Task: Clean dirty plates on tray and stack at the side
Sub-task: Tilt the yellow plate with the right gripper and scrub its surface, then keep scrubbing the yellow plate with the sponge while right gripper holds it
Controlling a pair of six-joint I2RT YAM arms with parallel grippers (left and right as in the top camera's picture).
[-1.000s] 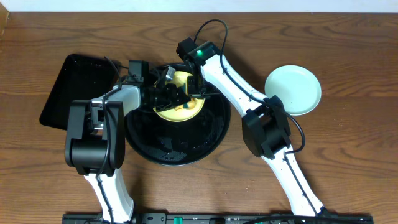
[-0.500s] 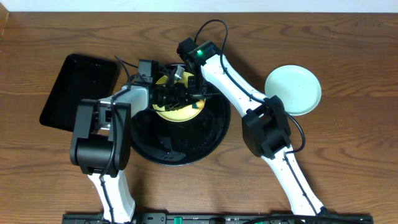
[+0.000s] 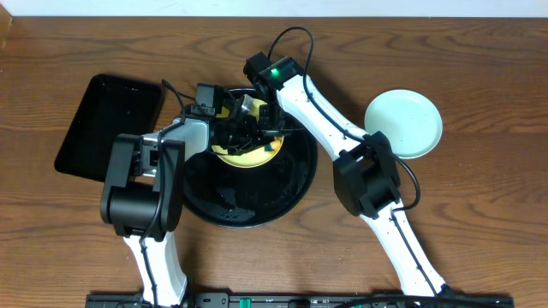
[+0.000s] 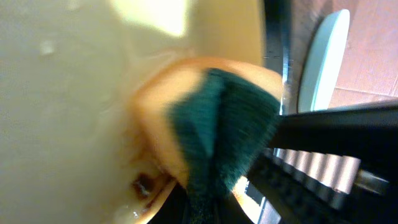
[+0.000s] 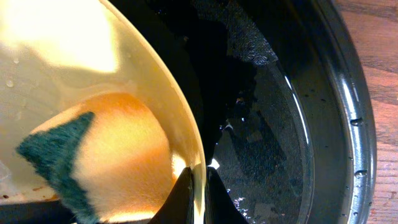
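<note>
The pale yellow plate (image 3: 248, 150) is held tilted over the round black tray (image 3: 257, 201). My right gripper (image 3: 262, 128) is shut on the plate's rim, its fingers pinching the edge in the right wrist view (image 5: 199, 190). My left gripper (image 3: 231, 127) is shut on a yellow sponge with a green scouring side (image 4: 217, 124) and presses it against the wet plate face (image 4: 62, 93). The sponge also shows in the right wrist view (image 5: 106, 152). A brown smear (image 4: 142, 185) lies beside the sponge. One mint-green plate (image 3: 403, 123) lies on the table at the right; I see no other mint plate.
A rectangular black tray (image 3: 110, 124) lies at the left of the round tray. The round tray's wet floor and raised rim (image 5: 357, 118) show beyond the plate. Both arms cross over the tray's far half.
My left gripper has moved right with the sponge, sliding it across the yellow plate. The right gripper and the plate have stayed where they were.
</note>
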